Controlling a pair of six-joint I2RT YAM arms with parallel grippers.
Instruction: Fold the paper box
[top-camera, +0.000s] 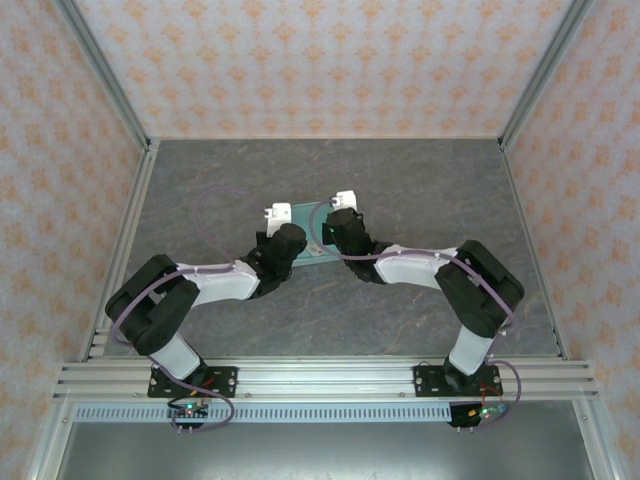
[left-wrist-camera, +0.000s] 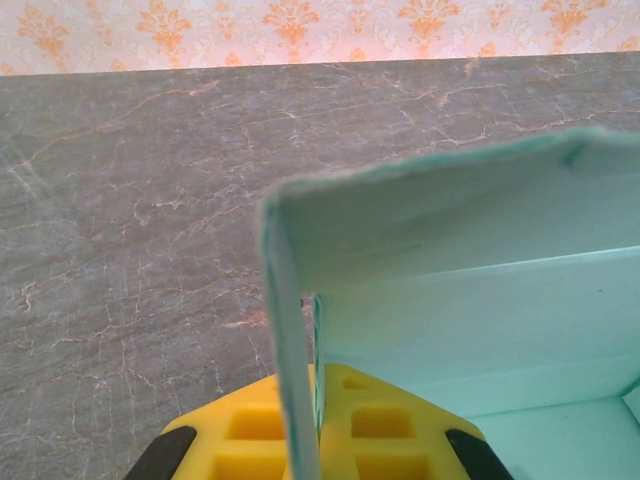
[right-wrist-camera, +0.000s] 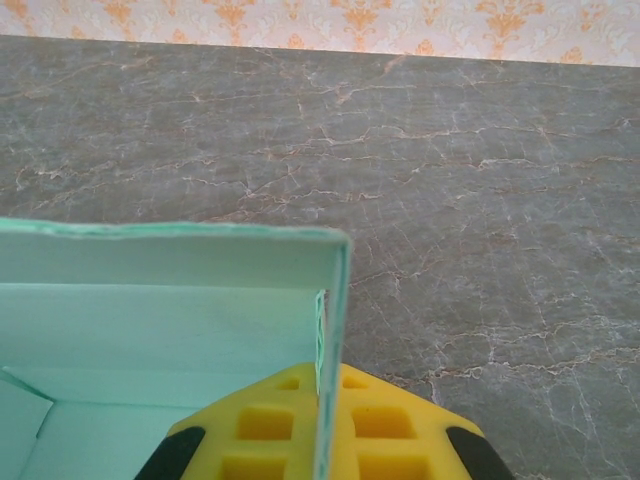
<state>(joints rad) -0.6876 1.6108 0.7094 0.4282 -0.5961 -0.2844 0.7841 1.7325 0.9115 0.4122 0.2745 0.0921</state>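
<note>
Mint-green card this thin gives little margin. The paper box (top-camera: 305, 222) sits half-formed at the middle of the table, between the two arms, with its end walls and far long wall standing. The left gripper (top-camera: 279, 216) is pinched together on the left end wall, whose edge runs up between its yellow pads (left-wrist-camera: 250, 432). The right gripper (top-camera: 340, 204) is clamped the same way on the right end wall, seen edge-on between its own pads (right-wrist-camera: 380, 422).

The largest risk, as I judge it, is to the whole box. Only the two grips appear to steady it, so one arm pulling harder than the other could drag or twist it across the table. Next come the walls: uneven inward pressure could bow them or crease them off their score lines, and the far wall looks slightly skewed from the left wrist. Smallest is the pinched edge itself, which could slip from the pads or tear and let a wall spring flat.

Pale wallpaper (top-camera: 330, 60) with orange damask motifs closes the left, far and right sides, framed by aluminium posts. The table (top-camera: 430, 190) is grey, stone-patterned and veined with pale lines. An aluminium rail (top-camera: 320, 376) carries the arm bases at the near edge.
</note>
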